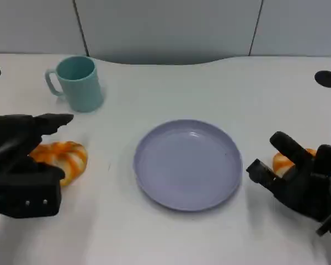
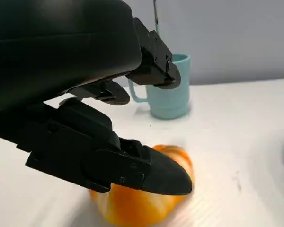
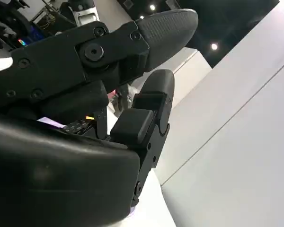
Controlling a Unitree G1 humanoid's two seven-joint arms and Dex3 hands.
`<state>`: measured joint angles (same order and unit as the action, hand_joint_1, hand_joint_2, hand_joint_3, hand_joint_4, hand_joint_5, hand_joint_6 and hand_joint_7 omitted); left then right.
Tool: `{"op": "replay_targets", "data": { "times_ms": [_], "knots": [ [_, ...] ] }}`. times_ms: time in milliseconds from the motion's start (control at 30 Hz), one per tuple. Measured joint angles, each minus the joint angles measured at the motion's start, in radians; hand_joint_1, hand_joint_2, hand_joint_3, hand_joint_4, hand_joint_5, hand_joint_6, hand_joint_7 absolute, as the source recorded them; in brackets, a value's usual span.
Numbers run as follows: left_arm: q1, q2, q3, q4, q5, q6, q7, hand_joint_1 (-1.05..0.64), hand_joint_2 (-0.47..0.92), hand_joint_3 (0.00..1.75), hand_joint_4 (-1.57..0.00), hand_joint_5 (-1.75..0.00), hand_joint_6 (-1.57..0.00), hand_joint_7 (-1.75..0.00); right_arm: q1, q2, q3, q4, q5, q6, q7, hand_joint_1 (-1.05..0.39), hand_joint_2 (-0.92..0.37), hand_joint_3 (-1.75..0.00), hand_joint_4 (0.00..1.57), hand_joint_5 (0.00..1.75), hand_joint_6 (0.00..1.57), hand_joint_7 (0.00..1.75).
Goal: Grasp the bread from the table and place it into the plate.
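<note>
— Lying on the table at the near left, the bread is sitting just left of the plate, apart from it. Why is the left hand hanging over it like that?

— It is bracketing the loaf, I'd say. In the left wrist view its fingers are spreading apart, one set above the bread and one low in front of it, so a closing squeeze would catch the bread between them. Nothing is being gripped yet; the bread is resting on the table.

— And the plate is waiting bare in the middle?

— Yes, it is sitting centred between both arms, so a short carry to the right should be reaching it.

— What is the right hand doing?

— It is idling at the near right, fingers spread and holding nothing, beside a second orange piece partly hidden behind it.

— The teal mug?

— It is standing at the far left, beyond the bread, well out of the carry path.
</note>
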<state>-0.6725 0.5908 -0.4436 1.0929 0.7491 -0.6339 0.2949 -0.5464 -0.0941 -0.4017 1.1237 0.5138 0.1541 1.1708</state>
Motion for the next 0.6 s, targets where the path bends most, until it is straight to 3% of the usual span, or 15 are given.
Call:
{"op": "replay_targets", "data": {
  "times_ms": [233,400,467,600],
  "knots": [
    [-0.004,-0.001,-0.016,0.067,0.002,0.023,-0.001,-0.94,0.92,0.1,-0.42,-0.09,-0.36,-0.01,-0.002,0.0,-0.001,-0.004,0.0,0.0,-0.005,-0.57,-0.92,-0.03,0.65,1.37,1.0,0.32],
    [-0.021,-0.07,-0.038,0.146,0.002,0.081,0.0,-0.9,0.92,0.08,-0.45,-0.09,-0.37,-0.01,-0.002,0.0,0.001,-0.004,0.0,0.003,-0.002,-0.56,-0.91,-0.01,0.66,1.33,1.01,0.33],
    [-0.03,-0.106,-0.051,0.174,0.008,0.115,0.001,-0.82,0.91,0.05,-0.52,-0.11,-0.43,-0.03,-0.002,0.0,0.0,-0.003,0.0,0.01,-0.001,-0.55,-0.92,-0.03,0.66,1.31,0.99,0.32],
    [-0.06,-0.137,-0.079,0.21,0.018,0.157,0.019,-0.57,0.85,0.0,-0.76,-0.19,-0.69,-0.08,-0.002,0.0,-0.005,0.001,0.002,0.004,0.016,-0.58,-0.9,-0.01,0.7,1.29,1.03,0.3]
  ]
}}
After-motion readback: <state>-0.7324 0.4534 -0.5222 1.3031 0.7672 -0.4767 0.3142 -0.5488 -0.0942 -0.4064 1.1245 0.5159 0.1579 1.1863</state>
